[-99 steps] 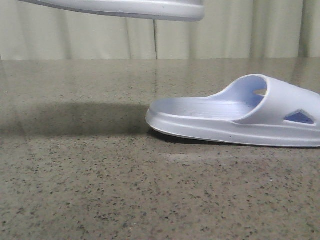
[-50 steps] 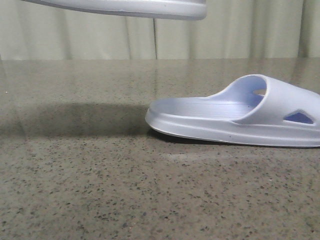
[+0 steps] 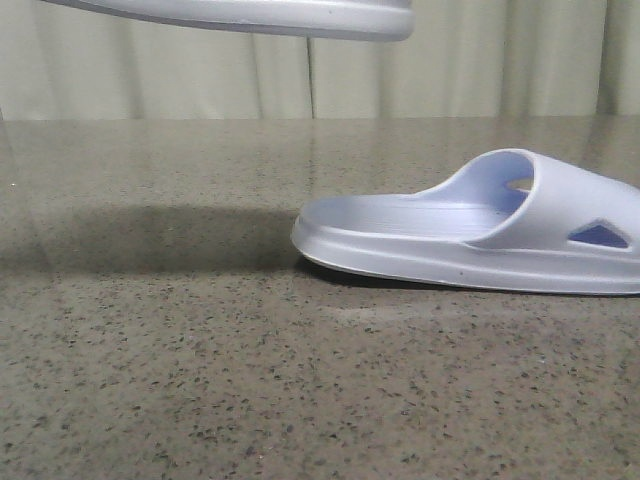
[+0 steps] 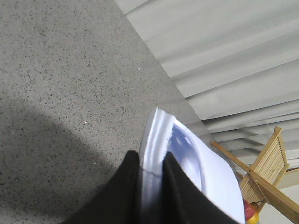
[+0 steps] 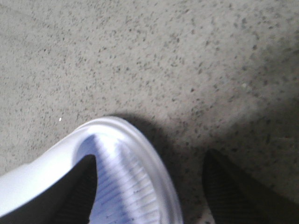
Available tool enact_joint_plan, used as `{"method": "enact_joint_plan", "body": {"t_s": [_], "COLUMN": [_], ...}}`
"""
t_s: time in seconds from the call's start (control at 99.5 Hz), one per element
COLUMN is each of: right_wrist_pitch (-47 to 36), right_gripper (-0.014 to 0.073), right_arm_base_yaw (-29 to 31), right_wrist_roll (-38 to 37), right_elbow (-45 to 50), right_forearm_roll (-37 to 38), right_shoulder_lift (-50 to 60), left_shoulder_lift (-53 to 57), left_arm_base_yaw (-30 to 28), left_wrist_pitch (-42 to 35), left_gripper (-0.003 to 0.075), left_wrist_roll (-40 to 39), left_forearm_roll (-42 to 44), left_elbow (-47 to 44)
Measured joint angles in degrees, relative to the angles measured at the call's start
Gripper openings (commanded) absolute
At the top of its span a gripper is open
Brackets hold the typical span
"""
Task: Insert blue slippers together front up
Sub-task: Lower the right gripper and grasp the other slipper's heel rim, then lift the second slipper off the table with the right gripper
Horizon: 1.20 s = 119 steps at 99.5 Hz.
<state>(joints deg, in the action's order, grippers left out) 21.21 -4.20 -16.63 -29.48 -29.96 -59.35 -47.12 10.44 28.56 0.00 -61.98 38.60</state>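
Your left end effector [image 4: 150, 179] pinches the raised slipper [image 3: 250, 16]; your right end effector [image 5: 149, 186], spread, straddles the resting slipper [image 3: 470, 235]. Next, close the right one on it.

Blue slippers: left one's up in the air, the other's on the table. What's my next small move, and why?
Probably close the right gripper on the resting slipper: its fingers straddle the sole's rim, open. The left gripper already pinches the raised slipper.
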Motion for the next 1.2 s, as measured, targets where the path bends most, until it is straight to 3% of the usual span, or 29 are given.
{"method": "enact_joint_plan", "body": {"t_s": [0.181,0.342,0.352,0.523,0.643,0.975,1.196], "right_wrist_pitch": [-0.37,-1.01,-1.14,-2.57,-2.56,-5.72,-15.76], "right_gripper": [0.0409,0.0293,0.0237,0.0104,-0.0104,-0.0107,-0.0107], "right_arm_base_yaw": [-1.2,-1.4,-1.4,-1.4,-1.4,-1.74,-1.84], "right_wrist_roll": [0.0,0.0,0.0,0.85,2.04,2.5,2.5], "right_elbow": [0.0,-0.23,-0.22,-0.82,-0.82,-0.36,-0.03], "right_forearm_roll": [-0.05,-0.63,-0.63,-2.64,-2.64,-3.23,-3.23], "right_shoulder_lift": [-0.09,-2.01,-2.14,-5.49,-5.76,-5.36,1.8], "left_shoulder_lift": [0.0,0.0,0.0,0.0,0.0,0.0,0.0], "left_arm_base_yaw": [0.0,0.0,0.0,0.0,0.0,0.0,0.0], "left_wrist_pitch": [0.0,0.0,0.0,0.0,0.0,0.09,0.13], "left_gripper": [0.0016,0.0016,0.0016,0.0016,0.0016,0.0016,0.0016], "left_wrist_roll": [0.0,0.0,0.0,0.0,0.0,0.0,0.0], "left_forearm_roll": [0.0,-0.04,-0.04,-0.13,-0.24,-0.47,-0.47], "left_elbow": [0.0,0.0,0.0,0.0,0.0,0.0,0.0]}}
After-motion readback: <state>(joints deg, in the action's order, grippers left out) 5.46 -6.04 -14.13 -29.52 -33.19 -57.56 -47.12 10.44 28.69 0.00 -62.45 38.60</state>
